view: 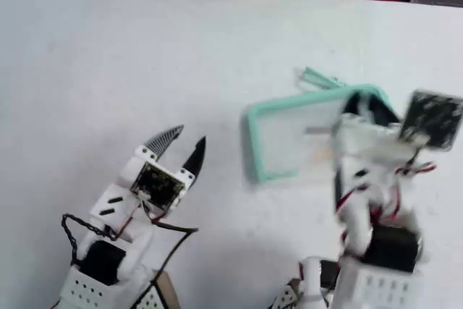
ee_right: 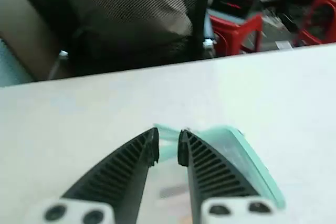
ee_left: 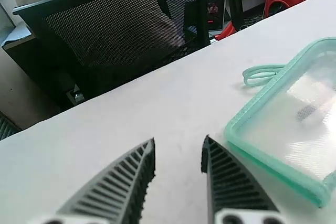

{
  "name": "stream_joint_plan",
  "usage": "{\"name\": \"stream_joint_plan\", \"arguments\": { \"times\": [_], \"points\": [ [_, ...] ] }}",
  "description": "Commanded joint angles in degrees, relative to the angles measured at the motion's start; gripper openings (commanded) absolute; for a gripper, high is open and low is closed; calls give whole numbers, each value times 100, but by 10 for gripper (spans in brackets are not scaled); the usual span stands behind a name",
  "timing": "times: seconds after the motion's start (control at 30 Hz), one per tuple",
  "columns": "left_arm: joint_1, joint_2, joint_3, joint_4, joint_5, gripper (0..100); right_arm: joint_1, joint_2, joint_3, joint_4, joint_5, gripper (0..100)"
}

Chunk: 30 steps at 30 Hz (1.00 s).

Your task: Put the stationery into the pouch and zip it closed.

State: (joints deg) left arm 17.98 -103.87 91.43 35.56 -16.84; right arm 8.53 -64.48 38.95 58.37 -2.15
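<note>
A clear pouch (view: 289,135) with a teal border lies flat on the white table, right of centre. A teal loop strap (view: 318,77) sticks out at its far edge. Through the clear face I see a small grey item (view: 316,130). My right gripper (ee_right: 168,140) hovers over the pouch's (ee_right: 236,150) right part, open by a narrow gap, with the teal edge showing behind its tips. My left gripper (ee_left: 178,148) stands open over bare table to the left of the pouch (ee_left: 294,124), nothing between its fingers. The strap (ee_left: 260,74) lies beyond that pouch corner.
The white table (view: 145,48) stretches wide to the left and the back. A black mesh chair (ee_left: 121,30) and red stools (ee_right: 236,27) stand beyond the far edge. Cables (view: 79,229) hang by the left arm's base.
</note>
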Motion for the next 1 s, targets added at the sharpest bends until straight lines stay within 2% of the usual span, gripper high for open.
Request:
{"name": "stream_joint_plan", "arguments": {
  "times": [0.0,0.17,0.5,0.63,0.8,0.97],
  "points": [
    [-4,-40,26,9,-70,158,400,919,-343,-40,484,109],
    [-4,-40,141,-26,-79,158,1138,2712,-1345,66,976,120],
    [-242,-40,149,-9,-79,158,1833,6527,-4888,2132,2418,191],
    [-224,-40,158,9,-79,158,1859,7723,-6101,2747,2945,191],
    [-198,-40,273,-35,-79,158,1833,9042,-7209,2976,3086,191],
    [-198,-40,281,-35,-79,158,1552,9903,-8088,3644,3516,191]
  ]
}}
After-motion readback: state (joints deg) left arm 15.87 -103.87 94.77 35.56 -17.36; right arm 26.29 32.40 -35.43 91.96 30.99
